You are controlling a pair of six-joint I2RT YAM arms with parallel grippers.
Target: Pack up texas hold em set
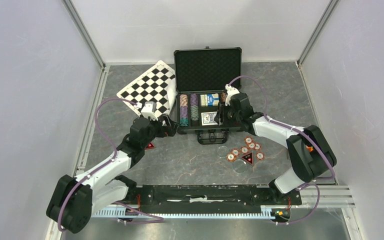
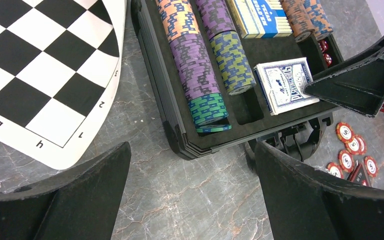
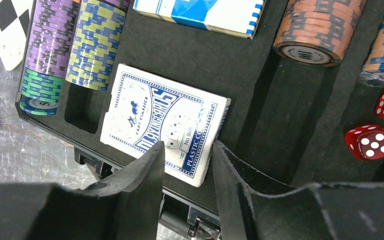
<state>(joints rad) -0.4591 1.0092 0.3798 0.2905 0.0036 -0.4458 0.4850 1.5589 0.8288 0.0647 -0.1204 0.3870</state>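
Toward the table's (image 1: 180,165) far edge sits the open black case (image 1: 207,67). The right gripper (image 3: 187,150), jaws partly parted and empty, hovers over the blue card deck (image 3: 165,117). The left gripper (image 2: 192,150) gapes wide beside the case's near-left corner.

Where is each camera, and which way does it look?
Top: high behind the arms, looking down on the open case; both arms show.
Left wrist: on the left arm, facing the case's corner and checkered board; left gripper shows.
Right wrist: on the right arm, facing the card deck; right gripper shows.
Both wrist views share that deck.
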